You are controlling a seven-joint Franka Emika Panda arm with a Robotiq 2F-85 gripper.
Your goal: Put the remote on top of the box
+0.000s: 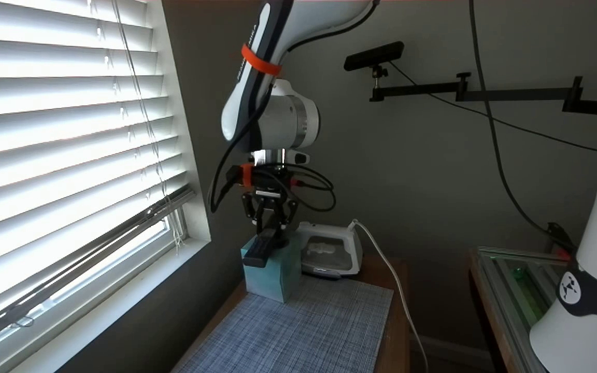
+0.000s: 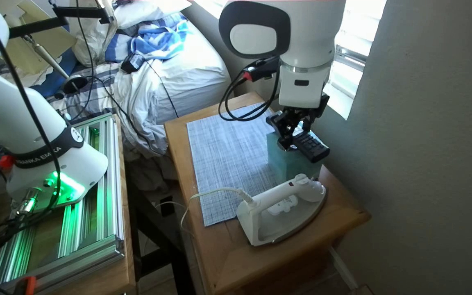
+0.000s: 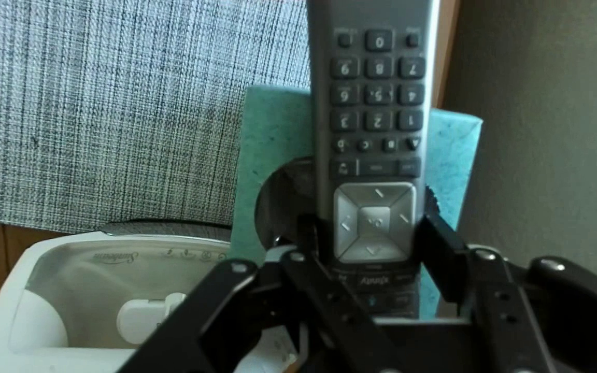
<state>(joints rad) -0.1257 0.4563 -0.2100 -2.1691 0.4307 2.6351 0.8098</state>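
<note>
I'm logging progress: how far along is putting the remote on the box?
Done: the remote is grasped and over the box. In hand: the placing; the gripper holds its sides, though contact with the box can't be judged. Left: probably settling it, opening, and backing away.

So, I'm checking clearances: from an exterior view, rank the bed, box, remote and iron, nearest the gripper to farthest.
1. The remote: held in the gripper.
2. The box: underneath the remote.
3. The iron: beside the box, lower in the picture.
4. The bed: in the background, upper left.
</note>
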